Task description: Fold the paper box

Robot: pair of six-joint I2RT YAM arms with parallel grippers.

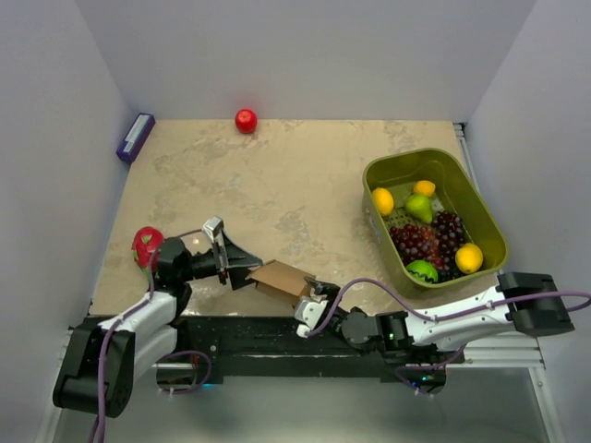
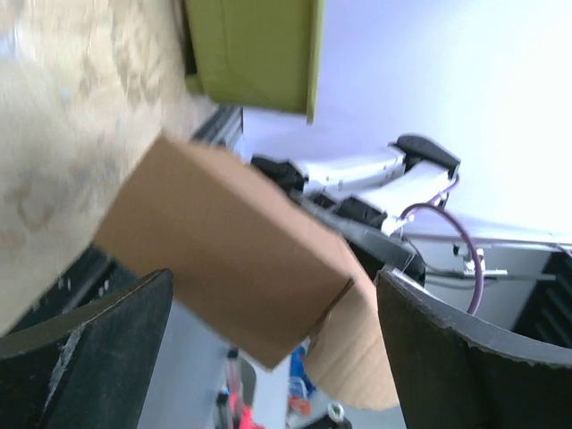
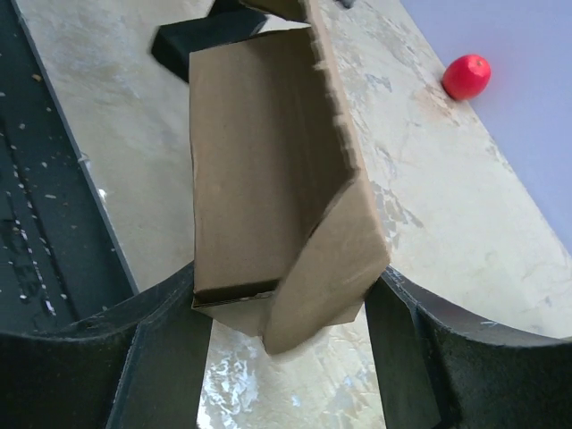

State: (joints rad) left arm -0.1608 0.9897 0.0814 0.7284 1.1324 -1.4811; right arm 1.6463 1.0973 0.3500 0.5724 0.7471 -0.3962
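Note:
The paper box (image 1: pixel 282 280) is brown cardboard, partly folded, and is held up above the table's near edge between the two arms. My right gripper (image 1: pixel 309 300) is shut on its near end. In the right wrist view both fingers press the sides of the paper box (image 3: pixel 259 161), one flap hangs loose, and the gripper (image 3: pixel 284 295) is at its lower end. My left gripper (image 1: pixel 238 261) stands wide open at the box's left end. In the left wrist view the paper box (image 2: pixel 232 250) lies between and beyond the spread fingers (image 2: pixel 89 357), with gaps on both sides.
A green basket (image 1: pixel 406 157) of fruit stands at the right, also visible as the green basket (image 2: pixel 255 54). A red ball (image 1: pixel 246 121) lies at the far wall. A purple block (image 1: pixel 136 137) is at the far left. A red and green object (image 1: pixel 146 245) sits by the left arm.

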